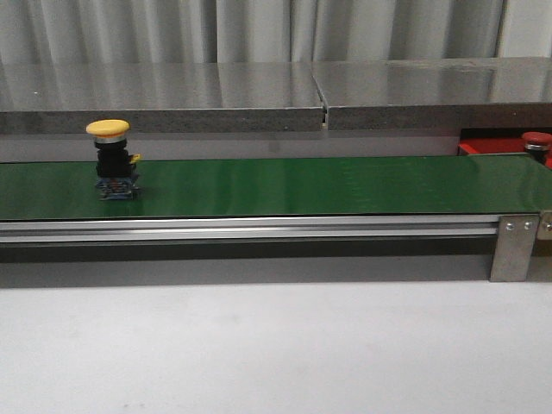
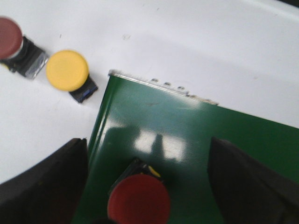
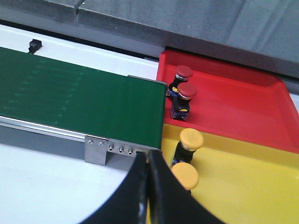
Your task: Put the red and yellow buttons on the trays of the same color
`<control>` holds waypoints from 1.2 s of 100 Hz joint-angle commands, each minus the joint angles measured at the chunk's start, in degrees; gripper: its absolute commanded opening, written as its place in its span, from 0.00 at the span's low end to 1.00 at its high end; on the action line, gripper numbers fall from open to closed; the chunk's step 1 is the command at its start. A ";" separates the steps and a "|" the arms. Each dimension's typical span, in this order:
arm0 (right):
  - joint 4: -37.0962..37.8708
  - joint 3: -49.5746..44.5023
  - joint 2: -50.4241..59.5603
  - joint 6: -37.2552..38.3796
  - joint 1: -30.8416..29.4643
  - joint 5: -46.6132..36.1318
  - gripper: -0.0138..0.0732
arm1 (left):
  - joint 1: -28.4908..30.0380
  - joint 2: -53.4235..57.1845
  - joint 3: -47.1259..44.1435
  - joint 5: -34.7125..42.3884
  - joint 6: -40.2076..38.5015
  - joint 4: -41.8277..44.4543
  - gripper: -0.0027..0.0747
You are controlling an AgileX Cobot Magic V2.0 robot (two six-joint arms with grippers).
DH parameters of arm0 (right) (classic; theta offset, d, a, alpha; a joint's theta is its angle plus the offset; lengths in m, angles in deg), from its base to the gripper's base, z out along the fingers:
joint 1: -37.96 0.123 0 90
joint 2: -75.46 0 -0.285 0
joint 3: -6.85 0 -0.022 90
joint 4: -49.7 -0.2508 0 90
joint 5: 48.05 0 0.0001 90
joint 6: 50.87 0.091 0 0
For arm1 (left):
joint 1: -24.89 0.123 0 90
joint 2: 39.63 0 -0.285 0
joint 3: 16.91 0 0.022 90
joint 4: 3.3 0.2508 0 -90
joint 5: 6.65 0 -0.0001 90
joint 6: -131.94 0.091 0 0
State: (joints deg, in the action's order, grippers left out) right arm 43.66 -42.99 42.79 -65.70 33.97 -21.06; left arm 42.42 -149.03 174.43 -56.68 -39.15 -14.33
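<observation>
A yellow button (image 1: 109,129) stands upright on the green belt (image 1: 302,185) at the left of the front view. In the left wrist view my left gripper (image 2: 147,151) is open over the belt's end, and a red button (image 2: 138,201) stands on the belt between its fingers, untouched. Another yellow button (image 2: 67,70) and a red button (image 2: 9,36) lie on the white table beside the belt. My right gripper (image 3: 148,157) is shut on nothing, near the belt's other end. Beyond that end, the red tray (image 3: 233,107) holds two red buttons (image 3: 187,91) and the yellow tray (image 3: 243,186) holds two yellow buttons (image 3: 191,138).
A grey raised ledge (image 1: 259,95) runs behind the belt. The belt's aluminium rail (image 1: 250,228) and its end bracket (image 1: 515,246) face the white tabletop (image 1: 259,345) in front. The red tray's corner (image 1: 483,148), with a red button (image 1: 536,140), shows at far right.
</observation>
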 commanded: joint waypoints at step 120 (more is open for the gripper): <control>-2.52 3.98 -2.32 -0.65 -0.06 -1.88 0.08 | -21.15 52.40 -41.74 19.88 4.09 -2.57 0.01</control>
State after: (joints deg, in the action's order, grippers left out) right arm 42.13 -42.26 42.51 -65.70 33.97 -20.16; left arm 21.69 -100.16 133.49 -41.21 -35.16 -15.77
